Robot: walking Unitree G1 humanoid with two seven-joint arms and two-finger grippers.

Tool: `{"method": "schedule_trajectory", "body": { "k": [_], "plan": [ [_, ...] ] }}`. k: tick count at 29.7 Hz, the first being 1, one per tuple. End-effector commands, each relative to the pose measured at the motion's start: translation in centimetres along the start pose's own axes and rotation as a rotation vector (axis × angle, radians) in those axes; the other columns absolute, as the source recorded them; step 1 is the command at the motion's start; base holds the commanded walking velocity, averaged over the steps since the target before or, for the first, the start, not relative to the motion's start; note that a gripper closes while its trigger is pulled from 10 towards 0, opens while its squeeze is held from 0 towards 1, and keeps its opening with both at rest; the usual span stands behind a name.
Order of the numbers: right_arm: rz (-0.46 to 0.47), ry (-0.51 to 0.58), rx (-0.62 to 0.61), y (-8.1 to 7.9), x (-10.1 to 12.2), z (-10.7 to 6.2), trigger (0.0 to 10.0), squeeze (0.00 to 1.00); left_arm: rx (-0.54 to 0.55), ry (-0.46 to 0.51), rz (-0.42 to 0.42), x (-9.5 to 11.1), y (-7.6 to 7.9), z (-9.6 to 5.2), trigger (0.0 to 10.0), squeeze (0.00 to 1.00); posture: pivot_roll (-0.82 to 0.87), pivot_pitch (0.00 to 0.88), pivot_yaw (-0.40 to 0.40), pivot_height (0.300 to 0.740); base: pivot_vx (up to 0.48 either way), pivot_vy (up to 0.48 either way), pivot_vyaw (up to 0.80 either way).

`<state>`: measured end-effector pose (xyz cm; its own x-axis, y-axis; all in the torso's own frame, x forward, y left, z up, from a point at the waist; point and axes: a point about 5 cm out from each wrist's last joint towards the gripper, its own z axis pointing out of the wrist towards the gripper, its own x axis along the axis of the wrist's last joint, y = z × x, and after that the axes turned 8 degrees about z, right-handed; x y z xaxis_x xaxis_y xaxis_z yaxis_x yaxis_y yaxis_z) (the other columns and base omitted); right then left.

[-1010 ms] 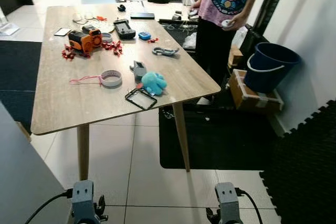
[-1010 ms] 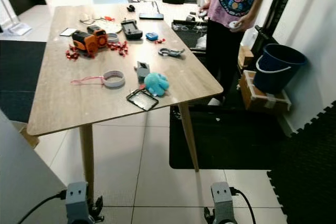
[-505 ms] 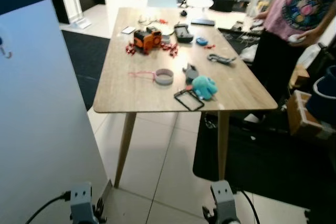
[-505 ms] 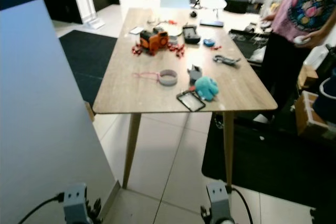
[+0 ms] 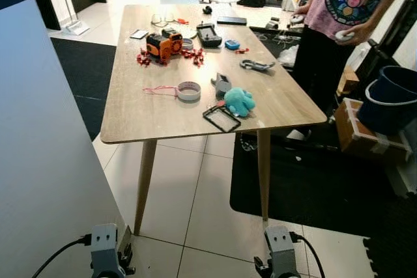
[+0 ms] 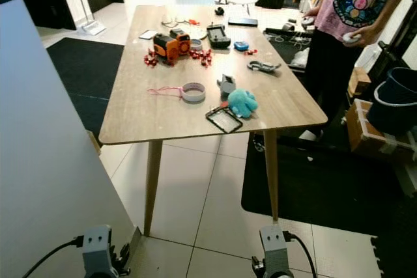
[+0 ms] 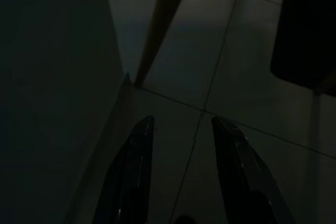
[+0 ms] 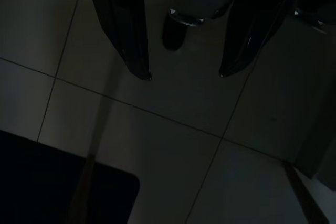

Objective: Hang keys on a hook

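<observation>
Tiled floor [image 5: 195, 206]; left end effector [image 7: 181, 124], right end effector [image 8: 184, 74] hang low, fingers apart.

Light wood-grain table [image 5: 143, 112] with matching wooden legs. On top: an orange and black gadget [image 5: 161, 45], little red bits [image 5: 192, 56] scattered round it, a teal plush [image 5: 238, 101], a grey-white tape roll [image 5: 189, 90] with a pink cord. Person [image 5: 339, 4] in a pink tee with a colourful print, black trousers. Dark blue bucket [image 5: 389, 99], black mats [image 5: 306, 180], pale tiles [image 5: 189, 213] under the grippers.
</observation>
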<state>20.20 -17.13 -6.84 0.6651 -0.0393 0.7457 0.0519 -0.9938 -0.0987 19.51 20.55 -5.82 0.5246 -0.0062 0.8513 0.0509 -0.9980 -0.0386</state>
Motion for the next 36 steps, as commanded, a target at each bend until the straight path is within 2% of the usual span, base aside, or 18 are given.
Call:
{"method": "schedule_trajectory", "body": {
  "k": [1,21,36],
  "plan": [
    [0.012,-0.016,-0.006,0.13,-0.44,-0.16,10.0,0.0,-0.016,-0.007,-0.007,-0.24,0.58,-0.07,10.0,0.0,0.05,0.057,-0.037,0.74,0.0,0.0,0.0],
    [0.011,-0.016,-0.004,0.01,-0.52,-0.16,10.0,0.0,-0.02,0.01,0.008,-0.13,0.35,-0.17,10.0,0.0,0.06,0.048,-0.039,0.74,0.0,0.0,0.0],
    [0.014,-0.018,-0.008,0.1,-0.47,-0.14,10.0,0.0,-0.017,0.008,0.006,0.02,0.49,-0.03,10.0,0.0,0.06,0.052,-0.038,0.74,0.0,-0.458,0.0]
  ]
}}
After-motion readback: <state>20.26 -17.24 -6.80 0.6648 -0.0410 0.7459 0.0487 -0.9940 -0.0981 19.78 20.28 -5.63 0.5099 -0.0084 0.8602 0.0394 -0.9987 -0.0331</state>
